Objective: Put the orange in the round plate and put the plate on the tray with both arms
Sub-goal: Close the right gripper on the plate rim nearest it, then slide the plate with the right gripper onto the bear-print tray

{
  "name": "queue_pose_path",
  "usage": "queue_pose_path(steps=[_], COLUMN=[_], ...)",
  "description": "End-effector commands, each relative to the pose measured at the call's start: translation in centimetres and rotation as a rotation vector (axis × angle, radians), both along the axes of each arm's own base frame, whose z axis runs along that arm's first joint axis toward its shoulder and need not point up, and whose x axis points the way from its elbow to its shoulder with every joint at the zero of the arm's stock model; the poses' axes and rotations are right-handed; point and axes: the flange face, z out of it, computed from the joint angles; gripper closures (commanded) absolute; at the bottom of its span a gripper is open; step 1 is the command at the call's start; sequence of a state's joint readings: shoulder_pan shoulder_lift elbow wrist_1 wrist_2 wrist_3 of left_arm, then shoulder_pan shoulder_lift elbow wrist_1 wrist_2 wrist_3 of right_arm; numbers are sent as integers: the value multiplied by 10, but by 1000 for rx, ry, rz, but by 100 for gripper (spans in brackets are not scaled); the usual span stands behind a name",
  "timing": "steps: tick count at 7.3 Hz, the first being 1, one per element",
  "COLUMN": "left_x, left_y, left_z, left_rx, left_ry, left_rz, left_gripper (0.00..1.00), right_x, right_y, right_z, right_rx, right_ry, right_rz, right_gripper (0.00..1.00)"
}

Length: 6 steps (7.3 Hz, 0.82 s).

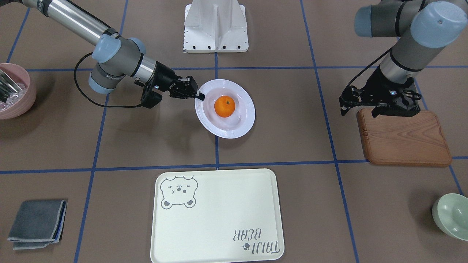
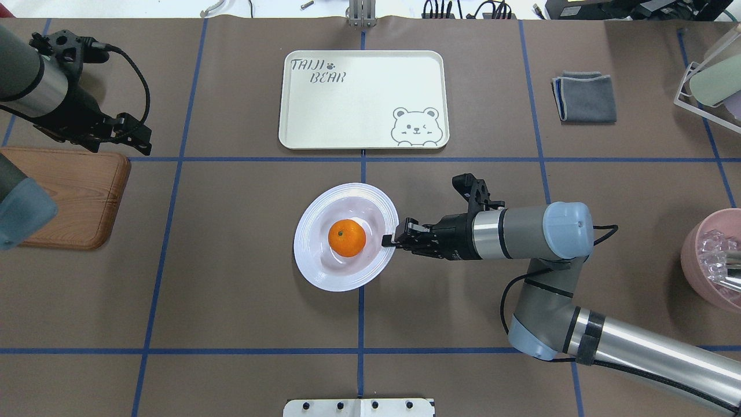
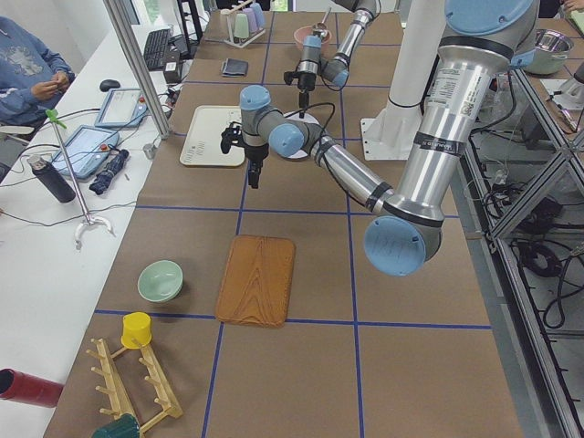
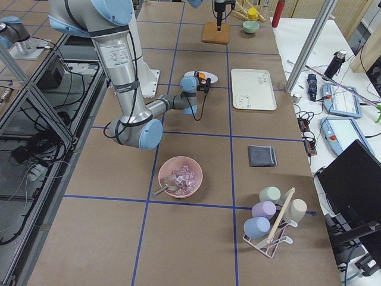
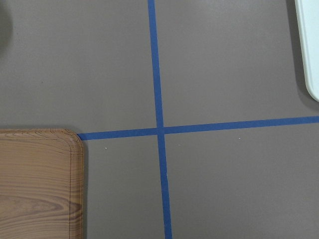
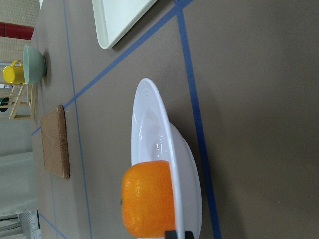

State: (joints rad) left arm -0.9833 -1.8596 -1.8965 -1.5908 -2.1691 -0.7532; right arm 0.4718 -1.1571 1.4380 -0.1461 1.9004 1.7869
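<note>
The orange [image 1: 224, 106] [image 2: 347, 238] lies in the middle of the white round plate [image 1: 241, 120] [image 2: 312, 255], which stands on the table's centre. My right gripper [image 1: 200, 96] [image 2: 388, 239] is turned sideways at the plate's rim and shut on it. In the right wrist view the rim [image 6: 149, 129] runs edge-on with the orange [image 6: 147, 199] behind it. The cream tray [image 1: 219, 233] [image 2: 365, 98] with the bear drawing lies beyond the plate, with nothing on it. My left gripper [image 1: 359, 110] [image 2: 124, 142] hangs open over the wooden board's corner, far from the plate.
A brown wooden board [image 1: 404, 137] lies on my left side. On the right edge stands a pink bowl [image 2: 712, 260] holding ice. A folded grey cloth [image 2: 584, 95] and a cup rack [image 2: 712, 75] are far right, and a green bowl [image 1: 453, 215] is far left.
</note>
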Motion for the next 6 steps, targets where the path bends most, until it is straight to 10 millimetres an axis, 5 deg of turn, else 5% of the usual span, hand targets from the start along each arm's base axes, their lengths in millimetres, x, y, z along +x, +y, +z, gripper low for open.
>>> queue_pose_path(steps=[1,6], left_x=[0,-3], left_y=[0,4], left_z=[-2,-11], left_rx=[3,-6], left_ry=[2,-4], left_rz=[0,0], left_gripper=[2,2], right_x=[13,28], right_y=[-4,-22], right_z=[-2,-9], right_rx=[-34,-144], right_ry=[-71,-207], right_rz=[19,181], right_gripper=[100,100])
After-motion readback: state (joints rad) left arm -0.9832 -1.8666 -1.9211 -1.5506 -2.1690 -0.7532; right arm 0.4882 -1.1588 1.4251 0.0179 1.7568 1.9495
